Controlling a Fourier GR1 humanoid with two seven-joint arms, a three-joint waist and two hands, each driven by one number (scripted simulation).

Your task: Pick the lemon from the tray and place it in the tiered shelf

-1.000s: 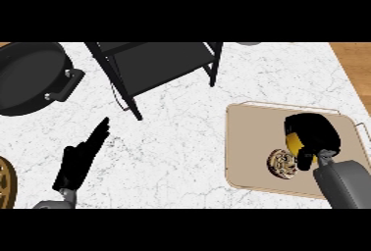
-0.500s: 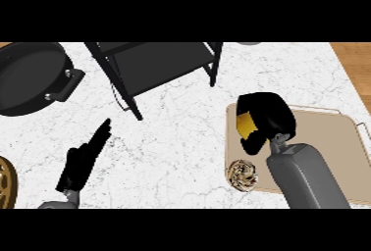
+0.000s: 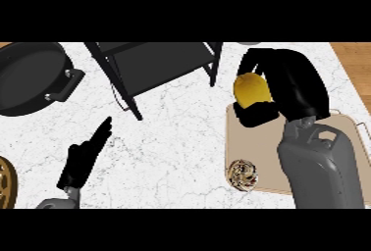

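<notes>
The robot's right hand (image 3: pixel 284 88) is curled around the round yellow lemon (image 3: pixel 251 89), its black fingers wrapping the fruit so that only the lemon's left side shows. The lemon is now clear of the flat beige rectangular tray (image 3: pixel 345 124): it is held above the tray's far left corner, over the white marbled bench (image 3: pixel 174 147), just to the right of the black metal tiered shelf (image 3: pixel 156 68) that stands at the bench's far edge. The pick therefore looks done, and the carry toward the shelf appears well under way; what remains is to bring the lemon leftward over a shelf tier and release it.

Compared with half a second earlier, the right hand has travelled further from the robot and slightly left, so the lemon has gone from above the tray's far-left part to beyond its far corner; a second ago the hand was down in the tray's middle, beside the small round brown patterned object (image 3: pixel 243 174), which stays in the tray's near left corner.

The left hand (image 3: pixel 85 157) rests open near the bench's near left edge, fingers straight, unchanged. The black round pan (image 3: pixel 29 76) sits in the far left corner.
</notes>
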